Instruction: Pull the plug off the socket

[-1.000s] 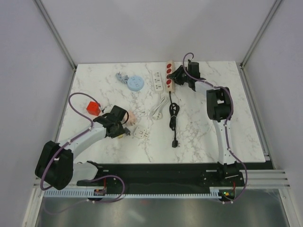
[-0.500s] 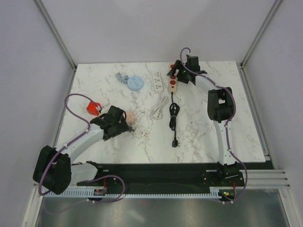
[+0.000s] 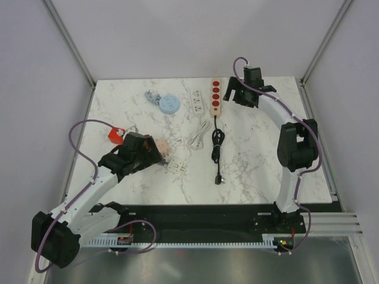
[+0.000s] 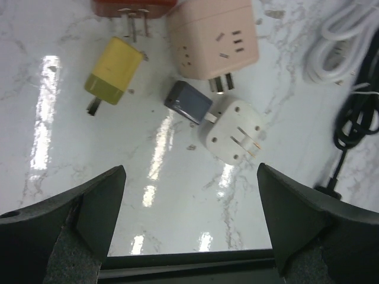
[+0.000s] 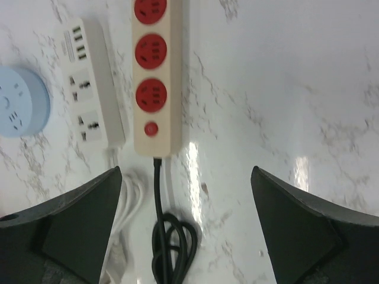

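- While the right gripper [image 5: 186, 225] hangs over the far middle of the marble table [image 5: 284, 89], its two fingers are spread wide with nothing between them.
- Just ahead of that gripper lies a beige power strip [image 5: 156, 77], flat on the table and running lengthwise away from the arms.
- The right wrist view shows three red sockets and a small red button on its face.
- A black cord [image 5: 172, 236] leaves the near end of the power strip and gathers into a loose coil closer to the arms.
- A white power strip [image 5: 93, 89] lies just to the left of the beige one, close beside it but not touching.
- A round pale blue socket hub [image 5: 18, 109] sits further left.
- A bundled white cord [image 3: 195, 139] rests beside the black coil.
- The left gripper [image 4: 189, 219] is also wide open and empty. It hovers over the near left part of the table, well apart from the beige power strip.
- Ahead of its fingers lies a cluster of small items:
  - a yellow plug [image 4: 113, 74];
  - a pink socket cube [image 4: 213, 38];
  - a small grey plug [image 4: 188, 102];
  - a white adapter [image 4: 235, 131], prongs facing up;
  - a red adapter [image 4: 133, 5] at the top edge of the view.
- The grey plug lies loose between the pink cube and the white adapter. Whether it touches them is unclear.
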